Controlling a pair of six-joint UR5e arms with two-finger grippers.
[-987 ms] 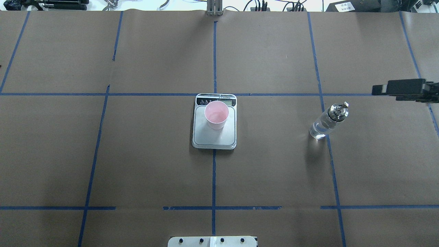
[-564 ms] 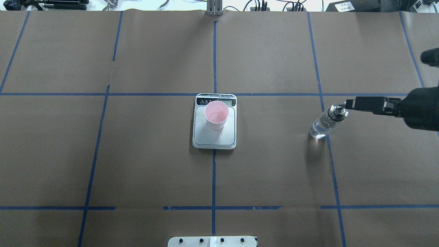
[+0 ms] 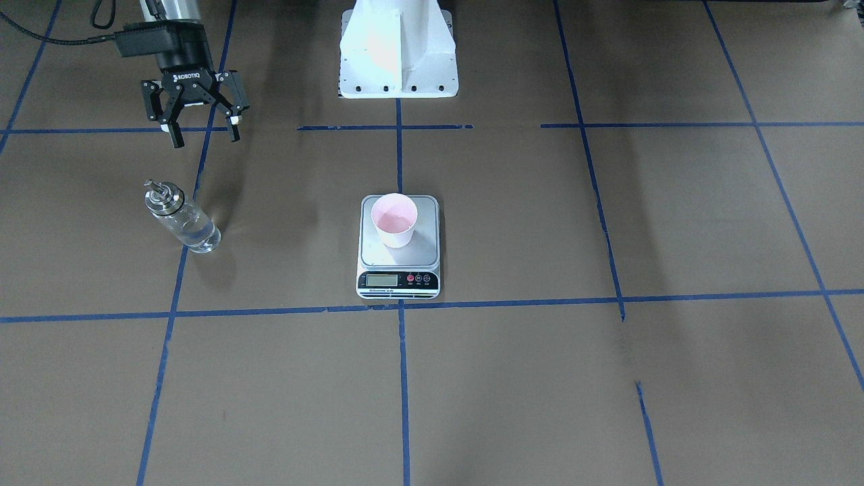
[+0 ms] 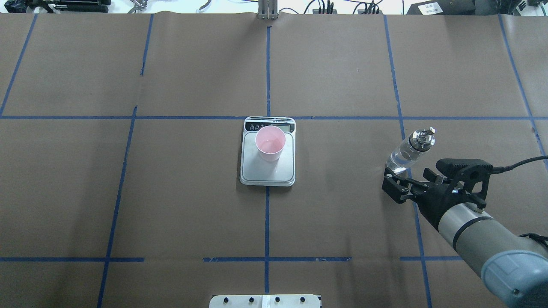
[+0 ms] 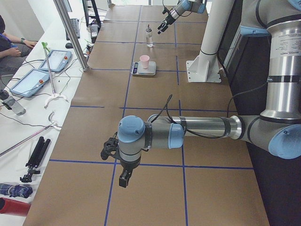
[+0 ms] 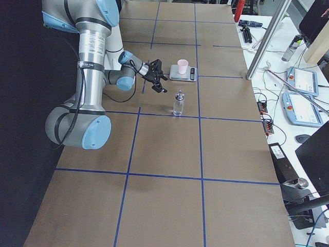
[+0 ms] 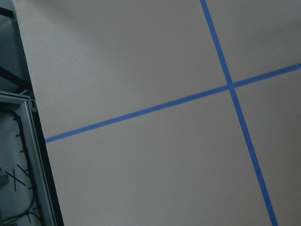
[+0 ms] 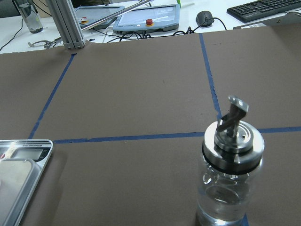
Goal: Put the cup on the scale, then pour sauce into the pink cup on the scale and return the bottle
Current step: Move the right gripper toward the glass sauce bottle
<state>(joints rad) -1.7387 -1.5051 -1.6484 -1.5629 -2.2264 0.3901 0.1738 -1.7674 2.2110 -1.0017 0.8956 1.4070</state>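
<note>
The pink cup (image 3: 395,221) (image 4: 270,143) stands upright on the scale (image 3: 420,255) (image 4: 267,174), toward its display end. The glass bottle (image 3: 182,219) (image 4: 409,152) with clear liquid and a silver pourer cap stands upright on the table, on a blue tape line to the scale's right in the overhead view. My right gripper (image 3: 206,140) (image 4: 391,187) is open and empty, just on the robot's side of the bottle and apart from it. Its wrist view shows the bottle (image 8: 230,174) close ahead. My left gripper (image 5: 123,178) hangs over bare table far from the scale; it is open and empty.
The white robot base (image 3: 398,54) stands at the near table edge behind the scale. An aluminium post (image 4: 267,10) and operator tablets (image 8: 146,16) sit along the far edge. Blue tape lines grid the brown paper.
My right gripper came in from the table's right edge, passed beside the bottle's cap, and now hangs above the table on the robot's side of the bottle. Bottle, cup and scale have not moved.
</note>
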